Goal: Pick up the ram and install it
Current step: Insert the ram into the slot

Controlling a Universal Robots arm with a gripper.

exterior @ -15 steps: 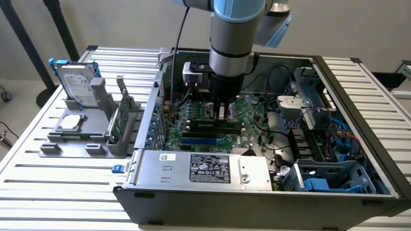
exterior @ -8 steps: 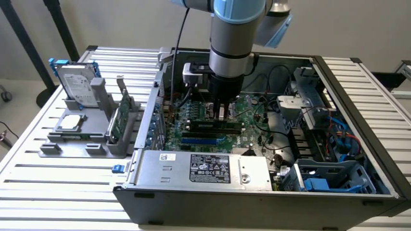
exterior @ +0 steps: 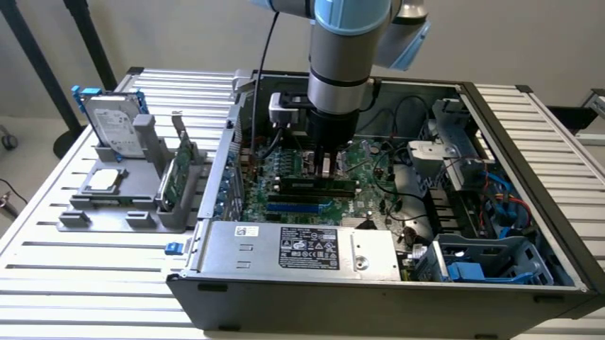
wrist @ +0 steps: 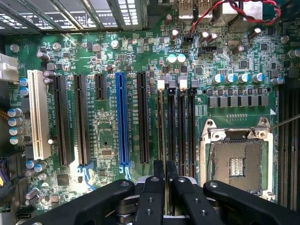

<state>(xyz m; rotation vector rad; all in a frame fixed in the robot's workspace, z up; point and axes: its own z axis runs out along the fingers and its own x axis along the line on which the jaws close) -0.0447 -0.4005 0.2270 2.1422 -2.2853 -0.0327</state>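
Inside the open computer case (exterior: pixel 529 177), the gripper (wrist: pixel 165 180) is closed on the upper edge of the ram (exterior: pixel 312 188), which stands in a motherboard slot (wrist: pixel 165 122), hemmed by neighbouring slots and nearby cables (exterior: pixel 402 170).

A robotics lab or test workshop: an open computer case (exterior: pixel 378 234) lies on a slatted aluminium surface (exterior: pixel 85 276), beside a grey parts fixture (exterior: pixel 132 198), under an industrial arm (exterior: pixel 350 49).
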